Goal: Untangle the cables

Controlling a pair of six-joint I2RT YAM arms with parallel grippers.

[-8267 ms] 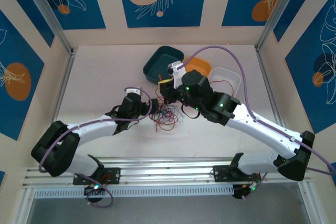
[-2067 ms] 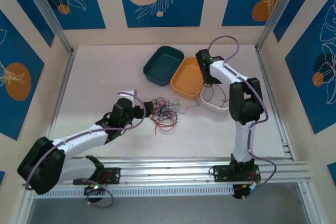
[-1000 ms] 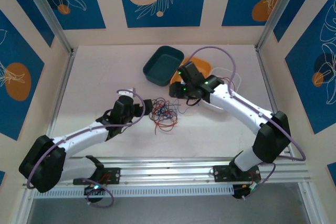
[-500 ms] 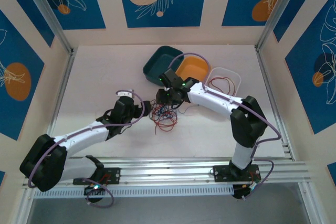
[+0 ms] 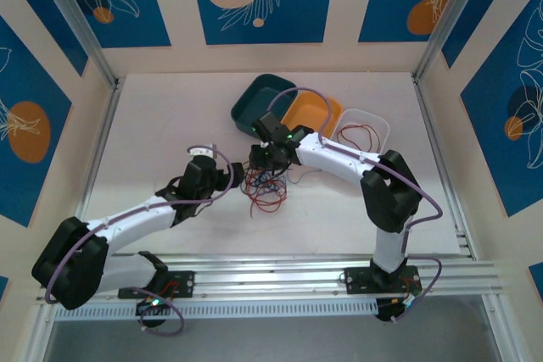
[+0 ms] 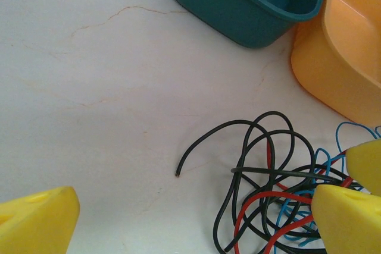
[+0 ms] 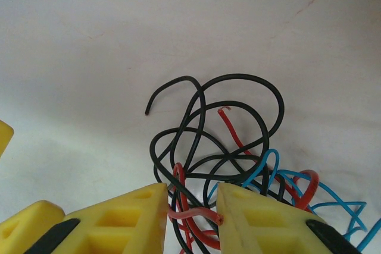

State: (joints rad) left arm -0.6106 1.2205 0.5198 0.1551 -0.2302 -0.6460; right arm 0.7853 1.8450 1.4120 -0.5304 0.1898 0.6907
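From where I stand, two arms reach over the pale, faintly veined table top. On the left, the left gripper stands wide, its two yellow fingers far apart, one at each side of its camera view, with nothing between them but bare table and the near edge of the heap. Just beside it, mid-table, lie the cables: one loose snarl of thin wires in three colours, black, red and blue, too knotted to count strand by strand. The right gripper sits low over that snarl, its jaws narrow, with one red strand crossing the gap. Behind them stand three trays in a row: a deep teal plastic bin, an orange plastic bin touching it, then a clear white tub holding one red wire.
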